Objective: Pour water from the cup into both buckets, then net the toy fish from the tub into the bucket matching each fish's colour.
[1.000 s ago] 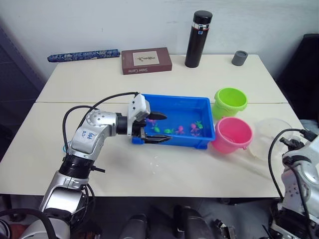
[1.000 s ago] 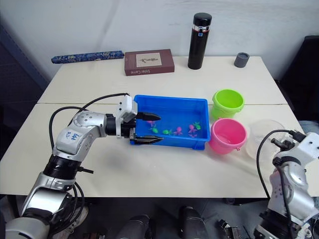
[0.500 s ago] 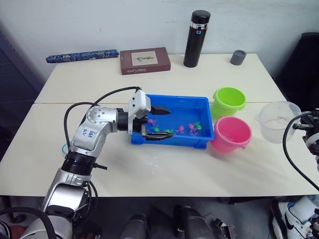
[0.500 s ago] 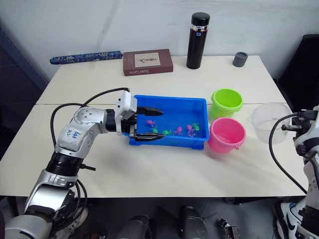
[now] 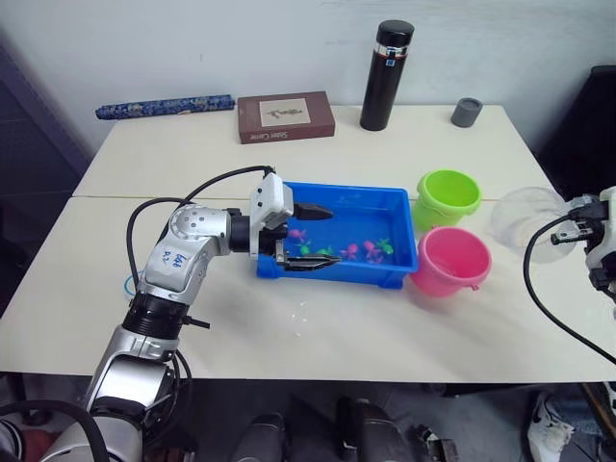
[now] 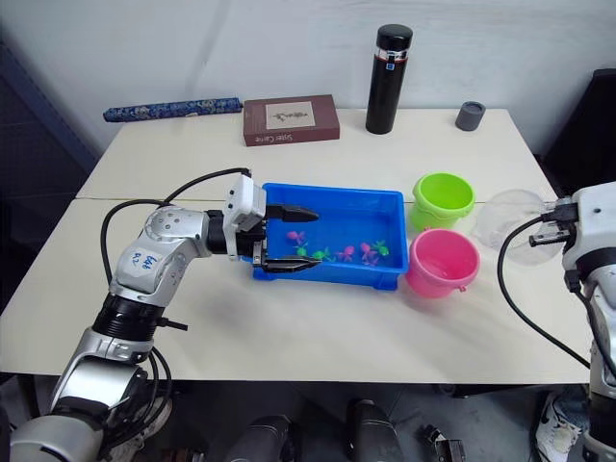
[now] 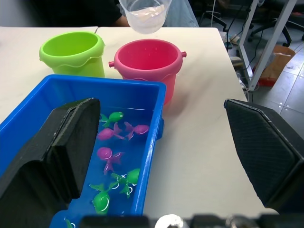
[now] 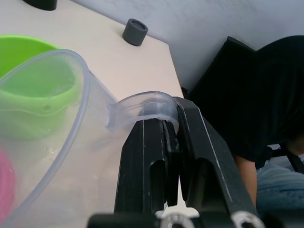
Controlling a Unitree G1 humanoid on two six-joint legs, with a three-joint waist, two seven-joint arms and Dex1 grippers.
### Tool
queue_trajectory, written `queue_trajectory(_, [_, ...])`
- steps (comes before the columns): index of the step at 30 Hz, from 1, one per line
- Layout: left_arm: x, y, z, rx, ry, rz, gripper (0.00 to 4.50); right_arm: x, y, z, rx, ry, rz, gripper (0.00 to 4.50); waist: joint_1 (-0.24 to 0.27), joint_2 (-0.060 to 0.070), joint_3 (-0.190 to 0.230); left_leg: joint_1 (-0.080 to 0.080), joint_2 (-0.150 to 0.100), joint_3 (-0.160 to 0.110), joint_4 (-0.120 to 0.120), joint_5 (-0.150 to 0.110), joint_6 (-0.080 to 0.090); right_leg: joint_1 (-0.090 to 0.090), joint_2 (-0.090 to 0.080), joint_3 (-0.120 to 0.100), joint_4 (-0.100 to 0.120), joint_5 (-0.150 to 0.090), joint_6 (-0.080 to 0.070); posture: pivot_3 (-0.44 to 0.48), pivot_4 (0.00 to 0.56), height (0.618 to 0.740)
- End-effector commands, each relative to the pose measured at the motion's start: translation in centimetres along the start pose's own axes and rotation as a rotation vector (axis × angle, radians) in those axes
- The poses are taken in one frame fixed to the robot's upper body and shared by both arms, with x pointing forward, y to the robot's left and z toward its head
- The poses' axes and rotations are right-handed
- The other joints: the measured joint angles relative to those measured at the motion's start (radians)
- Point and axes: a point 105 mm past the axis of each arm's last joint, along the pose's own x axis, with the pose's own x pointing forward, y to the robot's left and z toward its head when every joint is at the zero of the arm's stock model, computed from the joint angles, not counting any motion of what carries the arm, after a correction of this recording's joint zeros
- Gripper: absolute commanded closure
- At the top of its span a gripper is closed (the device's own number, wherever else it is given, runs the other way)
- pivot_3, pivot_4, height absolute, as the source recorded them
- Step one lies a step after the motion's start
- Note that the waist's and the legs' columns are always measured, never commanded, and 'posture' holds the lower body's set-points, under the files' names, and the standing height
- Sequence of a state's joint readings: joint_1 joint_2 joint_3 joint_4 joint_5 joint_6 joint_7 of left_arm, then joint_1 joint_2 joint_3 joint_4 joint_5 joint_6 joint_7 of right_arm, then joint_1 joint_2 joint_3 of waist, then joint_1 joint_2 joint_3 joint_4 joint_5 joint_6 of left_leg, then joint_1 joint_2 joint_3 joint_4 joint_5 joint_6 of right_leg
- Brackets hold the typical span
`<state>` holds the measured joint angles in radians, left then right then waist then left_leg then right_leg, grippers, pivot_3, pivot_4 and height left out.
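even, bright light from overhead; my arms cast only soft, faint shadows on the pale table (image 5: 385, 318). small glints show on the tub (image 7: 147, 142) water. toward my wrist views' 6 o'clock, my fingers look slightly blurred.

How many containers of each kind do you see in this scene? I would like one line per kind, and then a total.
Buckets: 2 (lime green bucket, pink bucket)
Blue tub: 1
Clear cup: 1
Small grey cup: 1
Black flask: 1
Total: 6
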<state>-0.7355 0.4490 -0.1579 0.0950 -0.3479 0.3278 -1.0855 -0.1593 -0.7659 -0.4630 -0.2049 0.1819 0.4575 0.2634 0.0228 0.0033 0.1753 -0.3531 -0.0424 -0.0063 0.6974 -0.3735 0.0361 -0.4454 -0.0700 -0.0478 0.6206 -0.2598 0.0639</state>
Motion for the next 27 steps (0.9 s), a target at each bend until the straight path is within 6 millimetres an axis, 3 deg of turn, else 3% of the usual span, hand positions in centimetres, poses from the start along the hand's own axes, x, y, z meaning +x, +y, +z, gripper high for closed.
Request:
queue_trajectory(1, [-0.3,0.3,0.6,0.026,-0.017,0.008,0.00,-0.4,-0.2,2.6,-0.105,-0.093,-0.008,4.43,0.001,0.000,0.000,0.000,0.000,0.000,0.000,0.000,0.000,0.000,0.000,0.000,0.000,0.000,0.000,0.000,0.150,0.739])
queue_trajectory(8, [-0.1,0.3,0.4,0.026,-0.016,0.003,0.00,-0.6,1.0,3.3,-0.199,-0.132,0.014,4.43,0.001,0.000,0.000,0.000,0.000,0.000,0.000,0.000,0.000,0.000,0.000,0.000,0.000,0.000,0.000,0.000,0.150,0.739])
queue_trajectory(27, [-0.2,0.2,0.4,0.033,-0.019,0.006,0.00,-0.1,1.4,3.6,-0.506,-0.184,0.008,4.43,0.001,0.000,0.000,0.000,0.000,0.000,0.000,0.000,0.000,0.000,0.000,0.000,0.001,0.000,0.000,0.000,0.150,0.739])
